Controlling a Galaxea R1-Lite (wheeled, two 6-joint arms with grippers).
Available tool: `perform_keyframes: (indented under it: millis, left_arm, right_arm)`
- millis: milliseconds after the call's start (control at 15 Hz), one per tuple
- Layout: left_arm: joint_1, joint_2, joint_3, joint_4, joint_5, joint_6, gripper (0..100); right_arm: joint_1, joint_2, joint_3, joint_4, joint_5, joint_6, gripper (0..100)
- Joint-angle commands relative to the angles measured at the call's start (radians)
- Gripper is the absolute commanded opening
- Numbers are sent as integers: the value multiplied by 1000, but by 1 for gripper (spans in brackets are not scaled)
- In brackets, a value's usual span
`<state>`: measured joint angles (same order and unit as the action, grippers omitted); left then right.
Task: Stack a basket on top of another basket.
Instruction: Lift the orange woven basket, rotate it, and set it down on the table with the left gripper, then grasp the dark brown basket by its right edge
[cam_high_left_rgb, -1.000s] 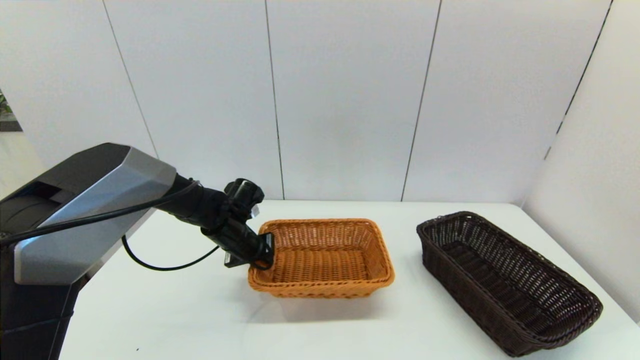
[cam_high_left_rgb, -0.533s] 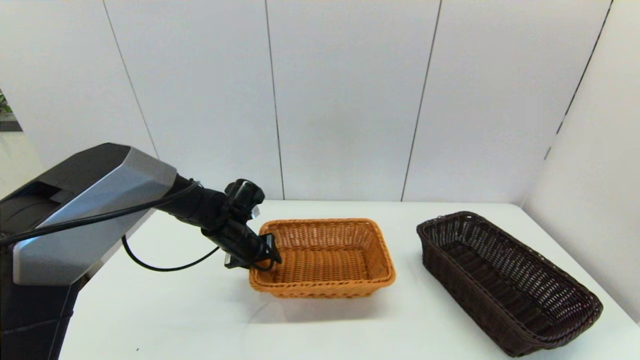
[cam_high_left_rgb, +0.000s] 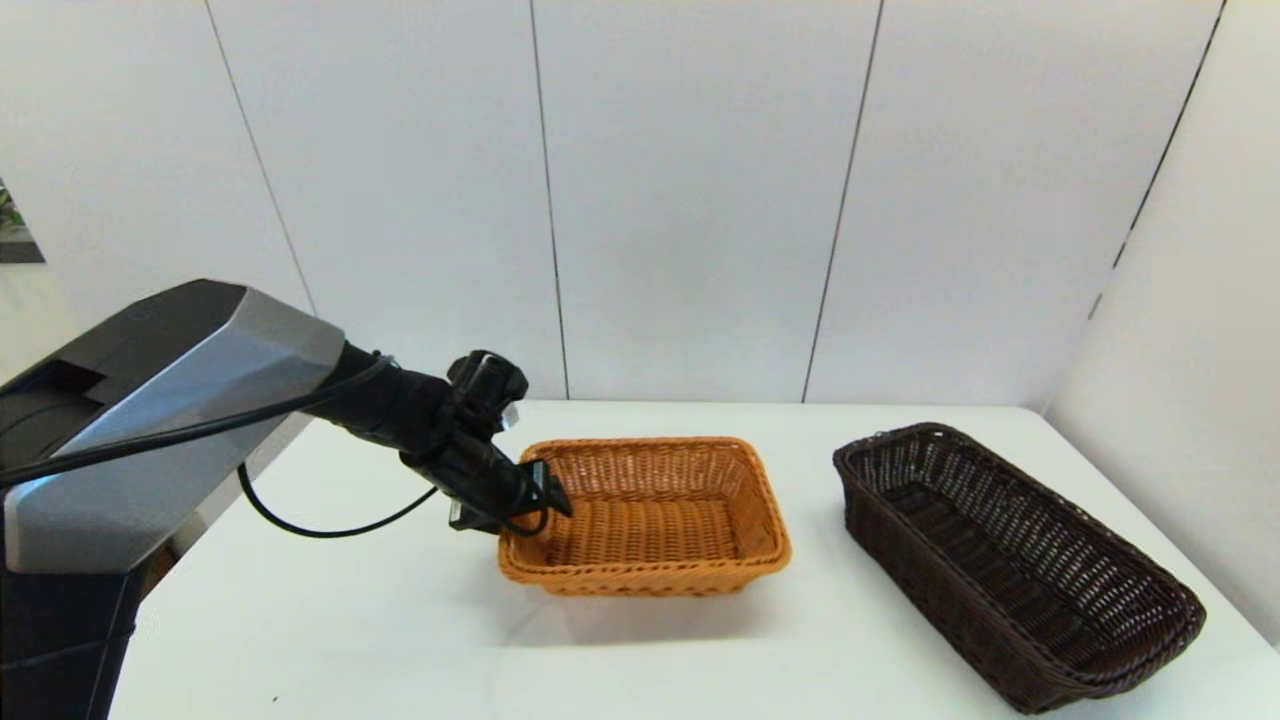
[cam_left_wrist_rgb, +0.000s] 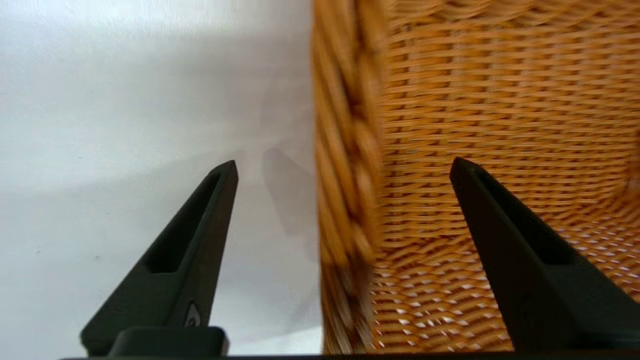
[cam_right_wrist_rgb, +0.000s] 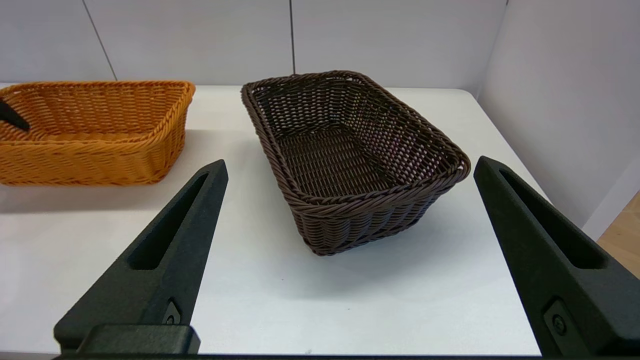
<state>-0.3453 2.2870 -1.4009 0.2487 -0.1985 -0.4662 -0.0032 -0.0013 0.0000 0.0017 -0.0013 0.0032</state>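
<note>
The orange-tan basket (cam_high_left_rgb: 650, 520) sits mid-table, and the dark brown basket (cam_high_left_rgb: 1010, 560) lies apart from it on the right. My left gripper (cam_high_left_rgb: 548, 500) is at the orange basket's left end. In the left wrist view the left gripper (cam_left_wrist_rgb: 342, 161) is open and straddles the braided rim, one finger (cam_left_wrist_rgb: 195, 250) outside over the table and the other inside the orange basket (cam_left_wrist_rgb: 500, 100). The right gripper (cam_right_wrist_rgb: 350, 161) is open and empty, hanging short of the dark brown basket (cam_right_wrist_rgb: 360, 210), with the orange basket (cam_right_wrist_rgb: 95, 135) off to one side.
The white table (cam_high_left_rgb: 400, 620) ends at wall panels behind and on the right, close to the dark basket. A black cable (cam_high_left_rgb: 320, 525) loops under the left arm. A tip of the left finger (cam_right_wrist_rgb: 11, 118) shows in the right wrist view.
The left gripper has risen slightly and opened, so its fingers are now wide apart at the orange basket's left rim. The baskets have barely shifted.
</note>
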Motion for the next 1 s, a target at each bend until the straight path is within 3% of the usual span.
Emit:
perform_keyframes:
  millis: [67,467,800,1000]
  left_arm:
    - [0,-64,0,3,-1,-5,100]
    - [-11,-345,123,6,1,8,100]
    - [-20,-804,441,7,2,208,100]
    - [-18,-1021,574,86,10,245,100]
  right_arm:
    - [0,1,0,0,0,0,100]
    - [0,1,0,0,0,0,100]
    - [0,1,0,0,0,0,100]
    - [0,1,0,0,0,0,100]
